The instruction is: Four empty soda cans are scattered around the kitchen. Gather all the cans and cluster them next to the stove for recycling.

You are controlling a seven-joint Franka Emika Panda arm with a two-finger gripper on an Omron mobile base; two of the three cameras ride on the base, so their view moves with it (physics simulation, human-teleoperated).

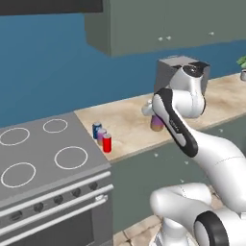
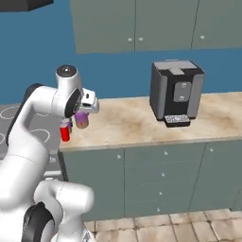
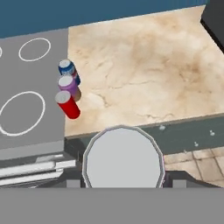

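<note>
My gripper (image 1: pixel 154 116) is shut on a purple-pink soda can (image 1: pixel 157 124), held in the air in front of the beige counter (image 1: pixel 129 117). In the hand view the held can's silver top (image 3: pixel 122 157) sits between the fingers and hides the tips. Three cans stand in a tight row on the counter right beside the stove (image 1: pixel 43 153): a blue can (image 3: pixel 68 70) at the back, a purple-pink can (image 3: pixel 70 87) in the middle and a red can (image 3: pixel 68 106) in front. The held can (image 2: pixel 82 121) hangs a little right of the red can (image 2: pixel 65 133).
A dark coffee machine (image 2: pixel 176 92) stands on the counter to the right. Grey-green wall cabinets (image 2: pixel 142 23) hang above and drawers (image 2: pixel 160 179) sit below. A potted plant (image 1: pixel 242 67) is at the far right. Bare counter (image 3: pixel 144 74) lies between the cans and the machine.
</note>
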